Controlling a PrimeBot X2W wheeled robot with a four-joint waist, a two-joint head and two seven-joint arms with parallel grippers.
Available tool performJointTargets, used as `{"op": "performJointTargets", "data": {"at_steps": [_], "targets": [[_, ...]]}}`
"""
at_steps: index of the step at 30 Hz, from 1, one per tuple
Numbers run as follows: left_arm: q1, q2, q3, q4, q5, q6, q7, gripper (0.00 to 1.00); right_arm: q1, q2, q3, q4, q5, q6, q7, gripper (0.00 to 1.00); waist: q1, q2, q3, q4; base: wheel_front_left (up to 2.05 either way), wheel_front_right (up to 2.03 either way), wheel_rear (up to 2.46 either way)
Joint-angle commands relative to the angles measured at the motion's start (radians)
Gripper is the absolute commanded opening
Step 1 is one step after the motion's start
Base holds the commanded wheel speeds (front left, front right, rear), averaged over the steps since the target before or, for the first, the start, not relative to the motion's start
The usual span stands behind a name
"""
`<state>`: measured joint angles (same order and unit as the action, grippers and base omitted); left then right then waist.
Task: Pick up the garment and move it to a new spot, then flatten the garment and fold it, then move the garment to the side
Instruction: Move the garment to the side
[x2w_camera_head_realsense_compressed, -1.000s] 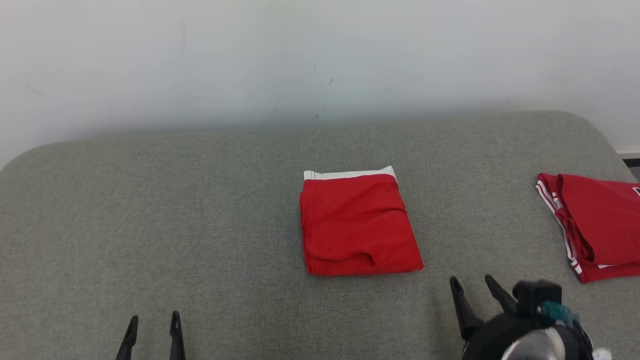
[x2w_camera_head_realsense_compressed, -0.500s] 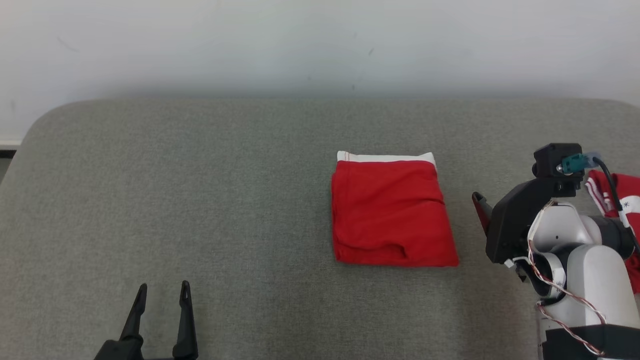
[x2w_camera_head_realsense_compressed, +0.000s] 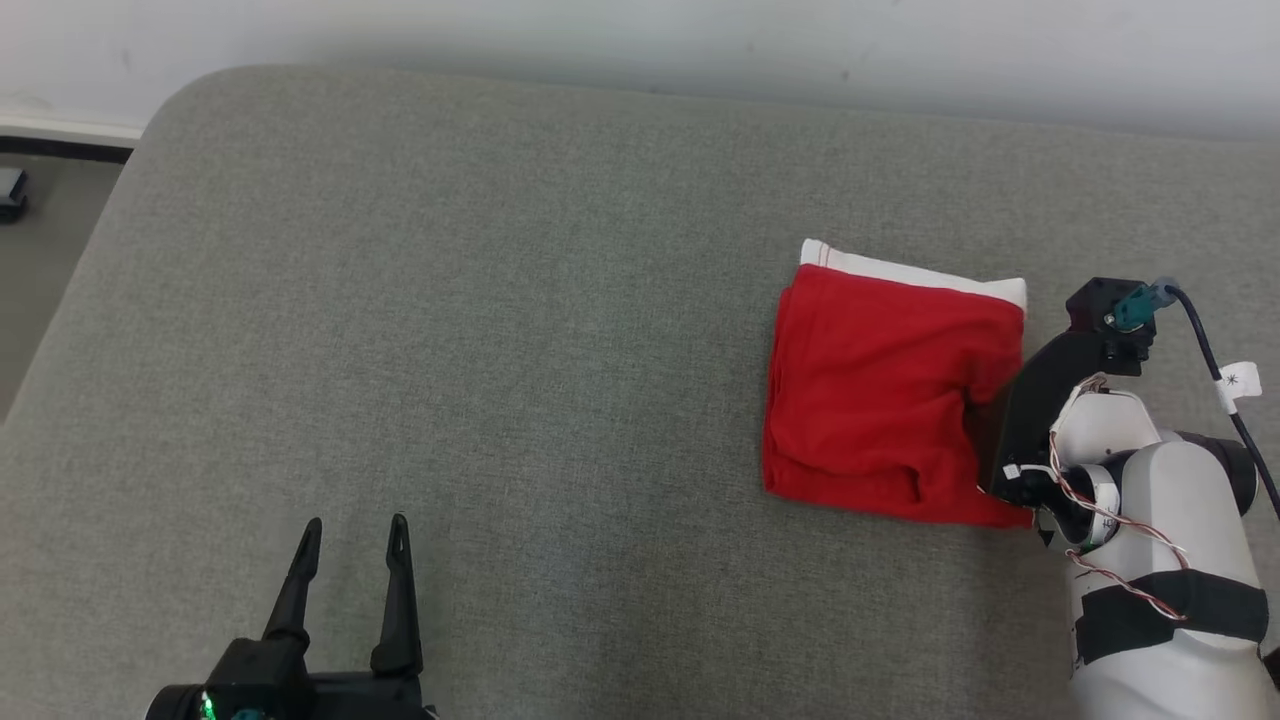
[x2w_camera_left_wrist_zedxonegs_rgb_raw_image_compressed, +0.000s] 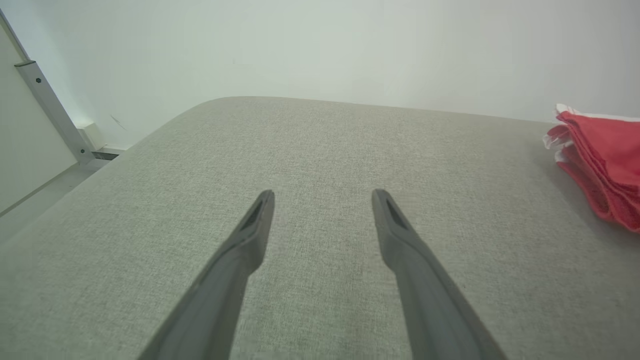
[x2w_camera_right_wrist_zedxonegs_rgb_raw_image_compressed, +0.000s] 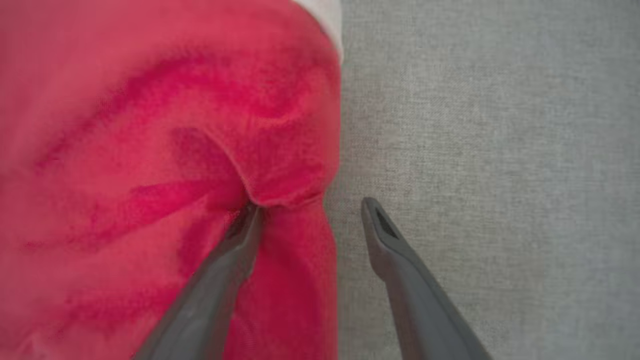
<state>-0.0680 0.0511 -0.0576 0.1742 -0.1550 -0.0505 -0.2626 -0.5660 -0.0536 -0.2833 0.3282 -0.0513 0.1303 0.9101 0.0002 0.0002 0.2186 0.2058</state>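
The folded red garment (x2w_camera_head_realsense_compressed: 880, 400) with a white waistband lies flat on the grey padded surface (x2w_camera_head_realsense_compressed: 500, 300), toward the right. My right gripper (x2w_camera_right_wrist_zedxonegs_rgb_raw_image_compressed: 307, 210) is open and straddles the garment's right edge. One finger (x2w_camera_right_wrist_zedxonegs_rgb_raw_image_compressed: 235, 250) presses into the red fabric (x2w_camera_right_wrist_zedxonegs_rgb_raw_image_compressed: 150, 150); the other finger (x2w_camera_right_wrist_zedxonegs_rgb_raw_image_compressed: 390, 245) rests on bare grey surface beside it. In the head view the black wrist body hides those fingertips. My left gripper (x2w_camera_head_realsense_compressed: 355, 530) stands open at the lower left, nothing between its fingers (x2w_camera_left_wrist_zedxonegs_rgb_raw_image_compressed: 322, 197). The garment (x2w_camera_left_wrist_zedxonegs_rgb_raw_image_compressed: 600, 150) lies far off to its right.
The padded surface's rounded left edge (x2w_camera_head_realsense_compressed: 130, 180) drops to the floor (x2w_camera_head_realsense_compressed: 40, 260), where a small dark object (x2w_camera_head_realsense_compressed: 10, 190) sits. A white wall (x2w_camera_head_realsense_compressed: 600, 30) runs behind. My pale right forearm (x2w_camera_head_realsense_compressed: 1160, 560) rises at the lower right.
The camera has swung left and downward, shifting the whole picture. My right gripper has moved from the garment's front right to its right edge, one finger now on the fabric. The left gripper stays open.
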Motion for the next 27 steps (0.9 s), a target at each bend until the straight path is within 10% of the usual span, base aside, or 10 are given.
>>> {"op": "performJointTargets", "data": {"at_steps": [1, 4, 7, 15, 27], "targets": [[-0.012, -0.001, -0.001, -0.002, -0.003, 0.006, -0.003, 1.00, -0.010, 0.003, 0.003, 0.025, 0.007, 0.000, -0.005, 1.00, -0.0002, -0.0002, 0.036, 0.031, 0.00, 0.00, 0.00], [-0.015, -0.001, -0.004, -0.003, -0.001, 0.009, -0.003, 1.00, -0.008, 0.006, 0.020, 0.085, 0.010, 0.000, -0.005, 1.00, -0.0002, -0.0002, 0.040, 0.023, 0.00, 0.00, 0.00], [-0.021, -0.001, -0.012, -0.002, -0.002, 0.008, -0.003, 1.00, -0.010, 0.008, 0.041, 0.120, 0.014, 0.000, -0.022, 0.00, -0.0002, -0.0002, 0.037, 0.009, 0.00, 0.00, 0.00], [-0.020, -0.001, -0.010, -0.010, 0.009, 0.001, -0.003, 1.00, -0.031, -0.025, 0.156, 0.118, 0.008, 0.000, -0.097, 0.00, -0.0002, -0.0002, 0.011, -0.084, 0.00, 0.00, 0.00], [-0.035, -0.001, 0.013, -0.054, 0.030, -0.012, -0.003, 1.00, -0.122, -0.371, 0.525, 0.018, 0.112, 0.000, -0.091, 0.00, -0.0002, -0.0002, 0.019, -0.314, 0.00, 0.00, 0.00]]}}
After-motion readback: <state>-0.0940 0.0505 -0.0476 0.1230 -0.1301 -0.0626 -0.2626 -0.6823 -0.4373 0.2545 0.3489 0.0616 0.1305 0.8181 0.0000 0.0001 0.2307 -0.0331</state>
